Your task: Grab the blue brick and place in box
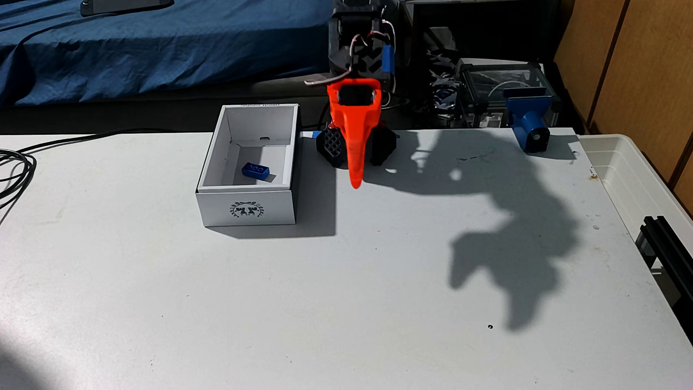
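The blue brick (255, 170) lies on the floor of the box (246, 208), near its front wall, studs up and slightly skewed. The box is white cardboard, open at the top, with a dark wreath emblem on the short side facing the camera. It stands left of centre at the back of the table. To its right, my orange gripper (355, 183) points down, its tip well above the table surface. It is apart from the box and holds nothing. The fingers read as one tapered point with no gap showing.
The arm's black base (382, 147) sits behind the gripper at the table's far edge. A blue clamp (529, 129) is fixed at the back right. A translucent white bin (637, 180) lies along the right edge. Black cables (15, 168) trail at the left. The arm's shadow falls across the right half.
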Controlling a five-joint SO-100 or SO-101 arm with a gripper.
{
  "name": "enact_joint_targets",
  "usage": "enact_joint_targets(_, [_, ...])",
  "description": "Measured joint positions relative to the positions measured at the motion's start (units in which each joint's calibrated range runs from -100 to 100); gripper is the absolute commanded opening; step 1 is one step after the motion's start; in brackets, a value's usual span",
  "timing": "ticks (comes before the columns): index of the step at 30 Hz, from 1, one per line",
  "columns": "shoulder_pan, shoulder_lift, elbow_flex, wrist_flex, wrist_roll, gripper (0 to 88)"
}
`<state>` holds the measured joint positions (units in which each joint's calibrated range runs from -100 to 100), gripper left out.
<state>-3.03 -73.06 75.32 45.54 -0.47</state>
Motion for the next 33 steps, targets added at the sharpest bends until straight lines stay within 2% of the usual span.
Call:
enact_joint_targets(15, [-0.15,-19.93,17.79,0.00,0.00,27.0])
enact_joint_targets(19, [-0.15,-24.32,19.31,3.25,0.00,27.0])
enact_joint_targets(33, [-0.15,-26.10,19.58,10.80,0.00,27.0])
